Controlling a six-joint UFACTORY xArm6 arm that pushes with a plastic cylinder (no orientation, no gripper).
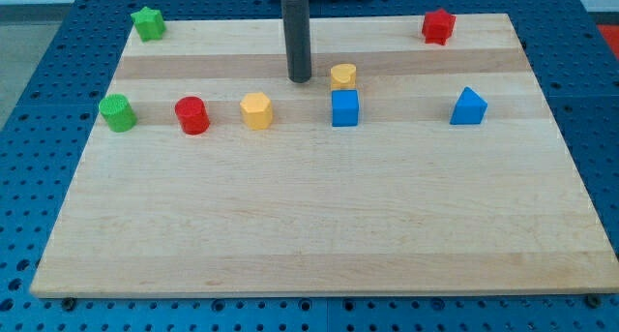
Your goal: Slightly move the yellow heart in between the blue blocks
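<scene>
The yellow heart (342, 76) lies on the wooden board (319, 226) just above the blue cube (344, 108). The blue triangular block (468, 106) sits further toward the view's right, level with the cube. My tip (299, 79) rests on the board just left of the yellow heart, a small gap apart from it, and up-left of the blue cube.
A yellow hexagon (256, 110), a red cylinder (191, 115) and a green cylinder (117, 112) stand in a row to the left of the blue cube. A green star (148, 23) sits at the top left corner, a red star (438, 26) at the top right.
</scene>
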